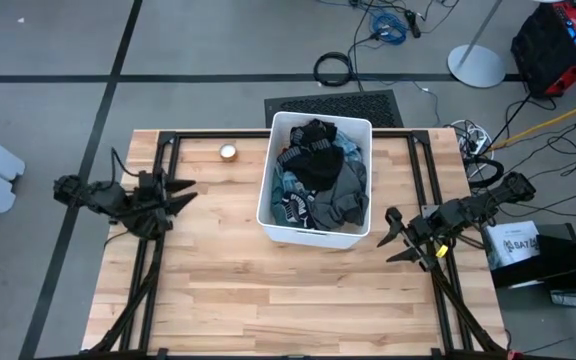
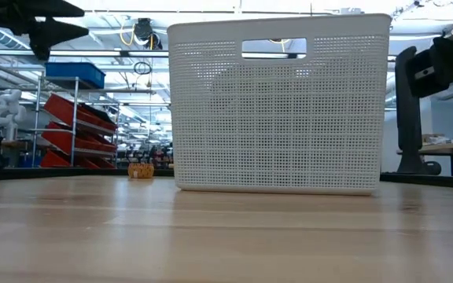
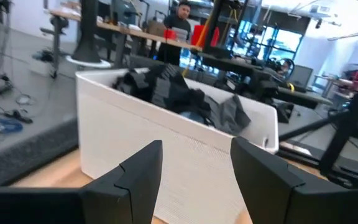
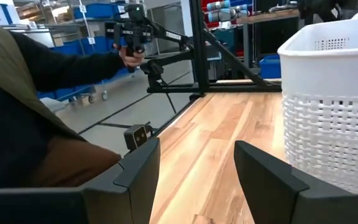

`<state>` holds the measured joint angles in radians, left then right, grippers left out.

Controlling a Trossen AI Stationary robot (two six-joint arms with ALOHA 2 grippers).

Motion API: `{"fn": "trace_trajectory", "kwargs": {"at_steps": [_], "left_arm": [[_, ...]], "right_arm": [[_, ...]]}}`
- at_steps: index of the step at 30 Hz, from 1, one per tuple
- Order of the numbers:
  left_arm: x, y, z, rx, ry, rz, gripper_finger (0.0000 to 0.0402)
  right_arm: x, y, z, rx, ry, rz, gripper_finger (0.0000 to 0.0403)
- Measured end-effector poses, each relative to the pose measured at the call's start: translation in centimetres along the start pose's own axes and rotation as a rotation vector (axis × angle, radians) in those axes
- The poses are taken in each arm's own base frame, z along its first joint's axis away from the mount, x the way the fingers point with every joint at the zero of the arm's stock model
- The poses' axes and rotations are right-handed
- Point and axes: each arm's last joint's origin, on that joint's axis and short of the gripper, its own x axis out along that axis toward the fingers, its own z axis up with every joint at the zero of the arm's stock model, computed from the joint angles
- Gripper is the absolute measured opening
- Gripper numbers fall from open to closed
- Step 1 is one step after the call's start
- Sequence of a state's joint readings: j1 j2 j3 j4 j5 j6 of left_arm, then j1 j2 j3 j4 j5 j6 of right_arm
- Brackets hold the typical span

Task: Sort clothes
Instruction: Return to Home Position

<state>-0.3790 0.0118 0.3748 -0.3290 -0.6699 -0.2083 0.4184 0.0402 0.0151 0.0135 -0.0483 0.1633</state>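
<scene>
The clothes, a heap of black, dark grey and teal-grey patterned garments, lie in the white plastic bin at the table's middle, toward the far edge. In the left wrist view the clothes rise above the bin's rim. My left gripper hovers open at the table's left, pointing level toward the bin, with nothing between its fingers. My right gripper hovers open right of the bin, near its near right corner, and is also empty. In the low view only the bin's perforated wall shows.
A small round tan thing lies on the table left of the bin, near the far edge. Bare wood stretches from the bin to the near edge. Black frame rails run along the table's left and right sides. A person sits beyond the table's near edge in the right wrist view.
</scene>
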Motion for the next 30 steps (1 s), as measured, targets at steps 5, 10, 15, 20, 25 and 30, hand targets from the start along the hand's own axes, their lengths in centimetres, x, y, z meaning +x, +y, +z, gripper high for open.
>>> {"fn": "trace_trajectory", "kwargs": {"at_steps": [5, 10, 15, 20, 25, 30], "left_arm": [[0.6, -0.1, -2.0, -0.016, 0.043, -0.009, 0.02], [1.1, -0.2, -3.6, -0.036, 0.054, -0.012, 0.02], [1.5, -0.5, -4.2, -0.05, 0.012, -0.039, 0.02], [1.9, -0.7, -5.0, -0.049, -0.032, -0.075, 0.02], [2.3, -0.7, -6.6, -0.046, -0.02, -0.079, 0.02], [2.6, -0.7, -7.8, -0.073, -0.063, -0.093, 0.02]], "right_arm": [[0.0, -0.1, 0.0, 0.026, -0.001, -0.006, 0.0194], [0.0, -0.1, 0.0, 0.035, -0.001, -0.005, 0.0194], [0.0, -0.1, 0.0, 0.036, -0.001, -0.005, 0.0194], [0.0, -0.1, 0.0, 0.033, -0.001, -0.005, 0.0194], [0.0, -0.1, 0.0, 0.033, -0.001, -0.004, 0.0194], [0.0, -0.1, 0.0, 0.03, -0.001, -0.004, 0.0194]]}}
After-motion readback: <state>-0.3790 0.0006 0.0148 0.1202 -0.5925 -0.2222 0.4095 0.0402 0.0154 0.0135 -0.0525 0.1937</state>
